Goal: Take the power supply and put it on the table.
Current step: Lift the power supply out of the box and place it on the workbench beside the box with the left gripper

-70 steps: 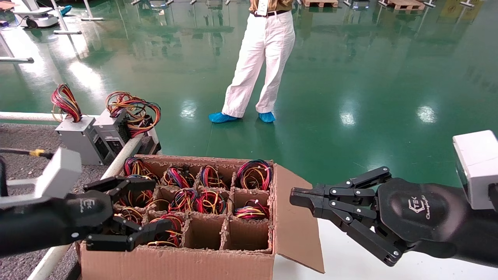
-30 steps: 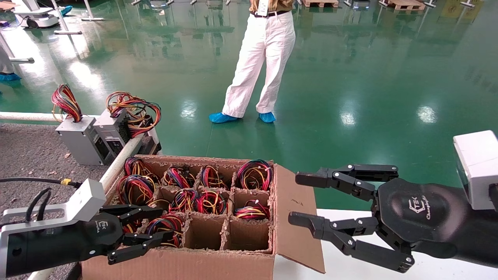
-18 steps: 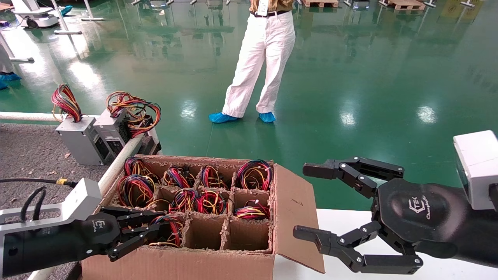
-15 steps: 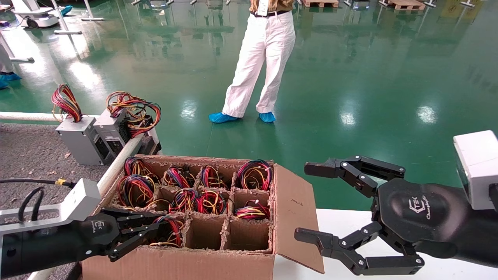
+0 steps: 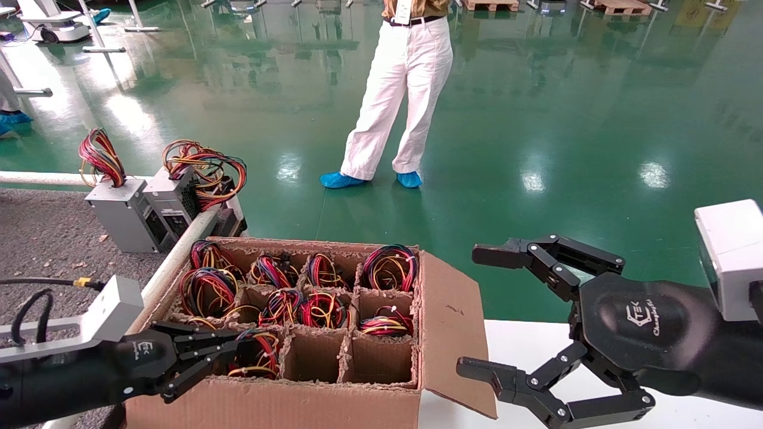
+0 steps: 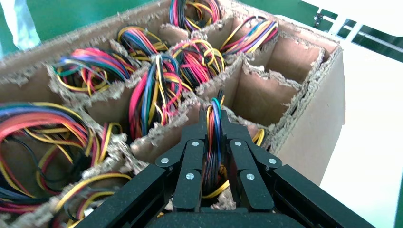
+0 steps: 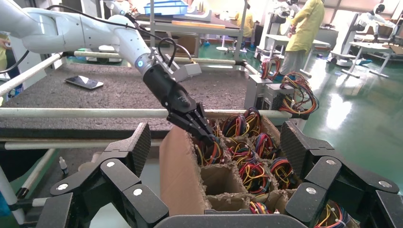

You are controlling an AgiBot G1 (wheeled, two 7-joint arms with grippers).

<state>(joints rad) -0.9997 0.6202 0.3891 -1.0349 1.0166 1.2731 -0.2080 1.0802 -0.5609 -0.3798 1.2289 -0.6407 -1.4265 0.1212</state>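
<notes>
Gripping a looped bundle of red, yellow, black and blue wires (image 6: 213, 142), my left end effector (image 5: 199, 353) sits clenched in the second compartment from the left in the near row of the brown cardboard divider box (image 5: 298, 405); that bundle belongs to the power supply, whose grey metal body is hidden down in the cell. My right end effector (image 5: 498, 316) hangs released, fingers spread wide, just beside the box flap. The dark grey speckled counter (image 5: 42, 238) lies to the left.
</notes>
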